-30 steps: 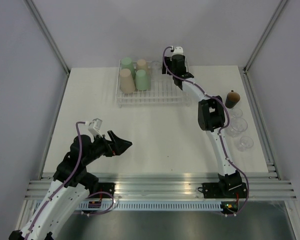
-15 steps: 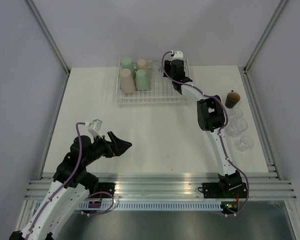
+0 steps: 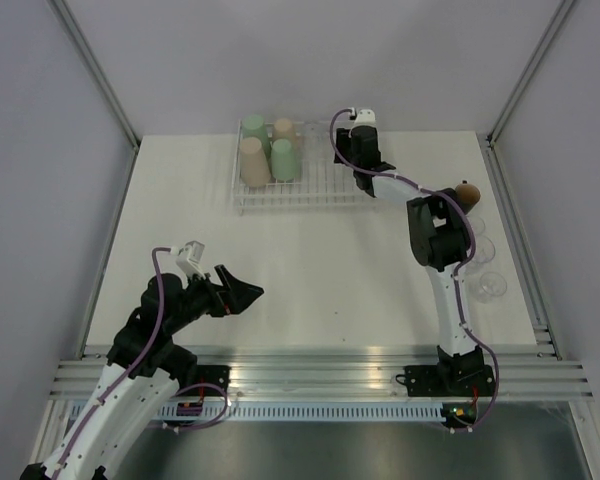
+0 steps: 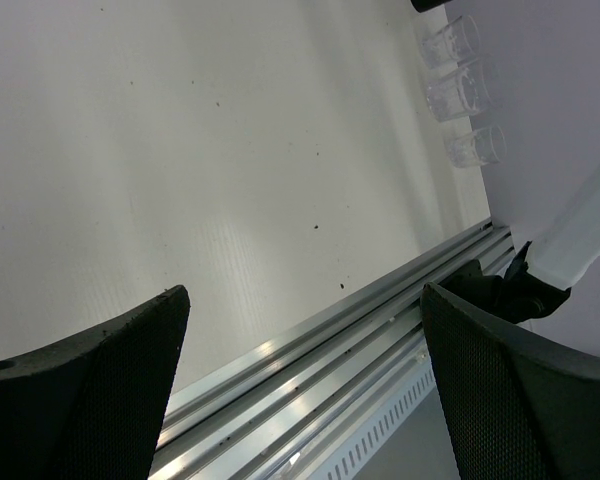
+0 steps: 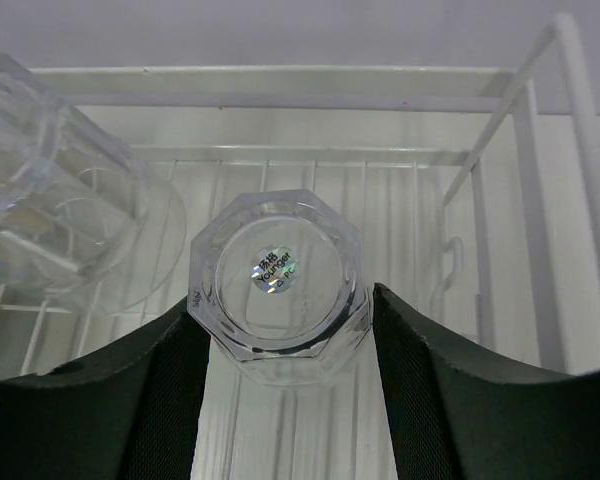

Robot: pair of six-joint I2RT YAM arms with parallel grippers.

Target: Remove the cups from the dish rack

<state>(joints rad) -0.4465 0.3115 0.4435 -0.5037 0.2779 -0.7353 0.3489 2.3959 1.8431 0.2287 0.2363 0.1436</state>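
Right fingers (image 5: pixel 420 390) press on both flanks of a clear eight-sided cup (image 5: pixel 277 280). It stands mouth-down at the far right corner of the dish rack (image 5: pixel 500 120), its stickered base facing the wrist camera. The grip looks closed on the glass, but I cannot tell whether the rim has left the wire. Just to its left, a second clear cup (image 5: pixel 60 220) lies tilted on the grid, near but not touching. Left fingers (image 4: pixel 110 380) are spread wide with nothing between them, well above the bench (image 4: pixel 230 150) near its front rail.

Smooth glass held by flat pads could slide out if the lift is quick. The downward rim may also snag a grid wire or the corner upright beside it and twist the cup in the grip. A drift to the left would knock the tilted neighbour.

The drop zone at the right edge of the bench is crowded. A dark brown cup (image 3: pixel 467 193) and the unloaded clear cups (image 3: pixel 490 285) sit close under the right arm's elbow, so a careless swing could topple them. The pastel tumblers (image 3: pixel 270 158) wait at the rack's left end.
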